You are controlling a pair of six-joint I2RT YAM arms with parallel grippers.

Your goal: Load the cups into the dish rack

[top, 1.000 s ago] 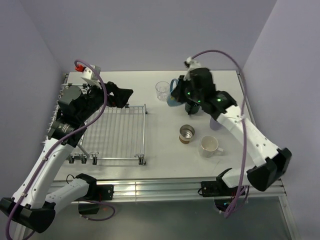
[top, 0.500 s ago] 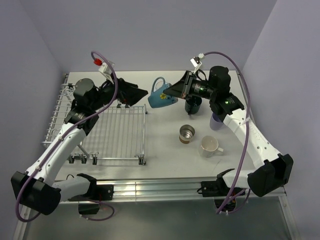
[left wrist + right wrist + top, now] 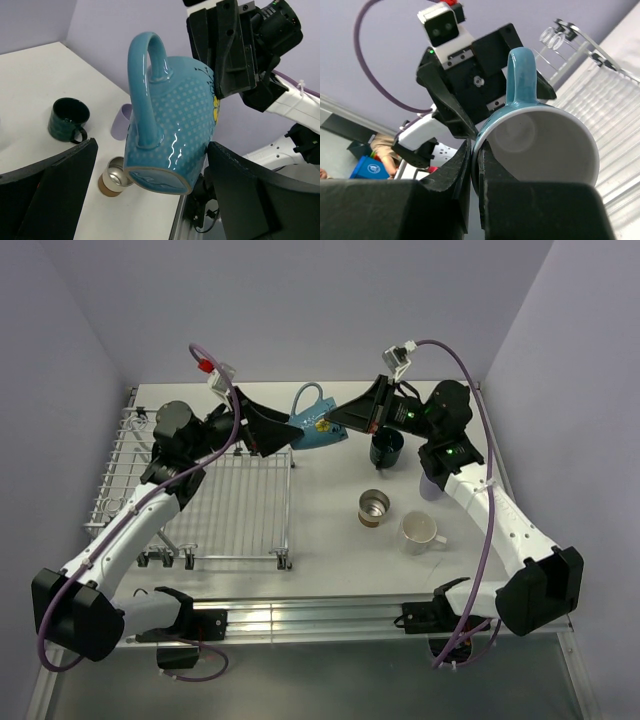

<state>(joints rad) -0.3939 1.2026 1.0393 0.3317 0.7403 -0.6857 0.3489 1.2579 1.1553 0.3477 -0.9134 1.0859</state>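
The light blue mug (image 3: 312, 432) hangs on its side in the air above the dish rack's (image 3: 290, 502) far right corner. My right gripper (image 3: 338, 423) is shut on its rim (image 3: 481, 145), one finger inside and one outside. My left gripper (image 3: 282, 430) stands wide open, its fingers (image 3: 65, 172) on either side of the mug's base (image 3: 165, 177). Whether they touch the mug I cannot tell. Standing on the table are the dark teal mug (image 3: 386, 448), lavender cup (image 3: 432, 483), brown metal-lined cup (image 3: 373, 507) and white mug (image 3: 420, 533).
The wire rack (image 3: 607, 90) fills the table's left half, with low raised sides. The four standing cups cluster under and beside my right arm. The back wall and both side walls stand close to the table's edges.
My right gripper has lifted the light blue mug off the table and carried it left. My left gripper has swung right until its open fingers flank the mug.
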